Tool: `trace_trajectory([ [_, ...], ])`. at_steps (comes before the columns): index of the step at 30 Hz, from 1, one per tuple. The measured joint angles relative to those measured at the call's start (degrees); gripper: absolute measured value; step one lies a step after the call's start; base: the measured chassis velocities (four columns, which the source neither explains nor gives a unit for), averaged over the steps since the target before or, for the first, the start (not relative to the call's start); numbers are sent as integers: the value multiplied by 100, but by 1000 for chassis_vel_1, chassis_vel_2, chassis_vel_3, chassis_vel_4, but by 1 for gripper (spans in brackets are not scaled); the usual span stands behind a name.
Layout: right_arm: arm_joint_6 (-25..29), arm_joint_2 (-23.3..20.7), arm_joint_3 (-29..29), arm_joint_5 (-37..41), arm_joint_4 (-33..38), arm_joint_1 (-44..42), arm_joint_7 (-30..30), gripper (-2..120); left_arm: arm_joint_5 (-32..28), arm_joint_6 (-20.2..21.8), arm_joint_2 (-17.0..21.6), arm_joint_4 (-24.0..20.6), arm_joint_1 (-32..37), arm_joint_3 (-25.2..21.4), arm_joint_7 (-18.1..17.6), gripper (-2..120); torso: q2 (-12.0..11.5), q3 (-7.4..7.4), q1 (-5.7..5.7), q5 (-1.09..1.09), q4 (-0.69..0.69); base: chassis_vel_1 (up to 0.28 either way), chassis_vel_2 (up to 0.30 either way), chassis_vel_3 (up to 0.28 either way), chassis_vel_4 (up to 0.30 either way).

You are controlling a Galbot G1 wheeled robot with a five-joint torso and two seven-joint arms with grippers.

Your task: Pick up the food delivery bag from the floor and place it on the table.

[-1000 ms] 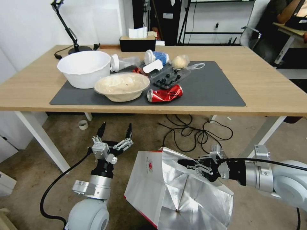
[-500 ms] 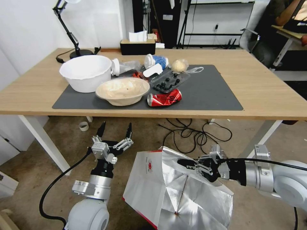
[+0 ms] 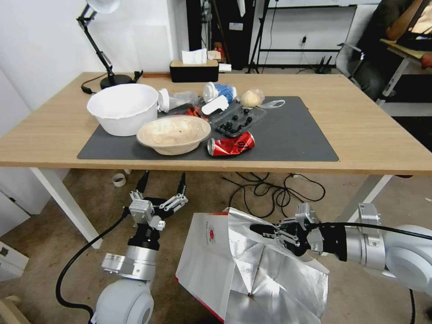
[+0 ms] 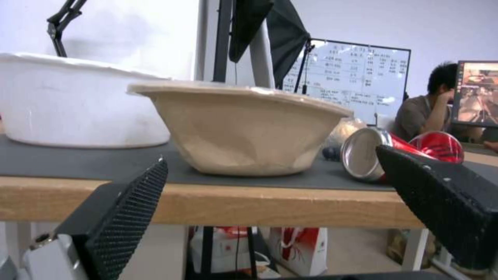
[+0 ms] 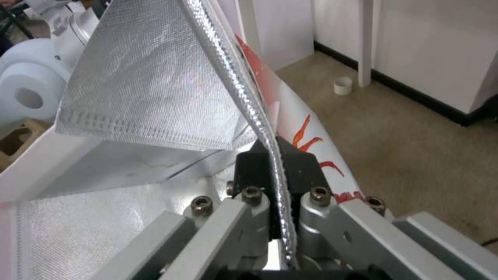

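Down in front of the table (image 3: 369,130), the right gripper (image 3: 263,231) pinches the food delivery bag (image 3: 216,261) by its foil rim (left gripper (image 3: 162,184) spread wide, idle) — rising with my whole body, I'd judge — next needing height to clear the near edge.

bowls (image 3: 173,134) crowd mat's left, table (image 3: 369,130) right side bare

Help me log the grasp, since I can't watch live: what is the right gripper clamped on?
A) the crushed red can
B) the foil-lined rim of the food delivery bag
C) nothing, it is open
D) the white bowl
B: the right gripper is shut on the silver foil edge of the food delivery bag, below the table.
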Motion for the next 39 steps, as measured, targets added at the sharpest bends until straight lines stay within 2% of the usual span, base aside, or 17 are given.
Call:
trace_trajectory([
  [39,24,10,4,-10,4,-16,-26,0,-1,105,-34,-6,-14,19,-13,100,979,575,405,0,0,0,0,0,0],
])
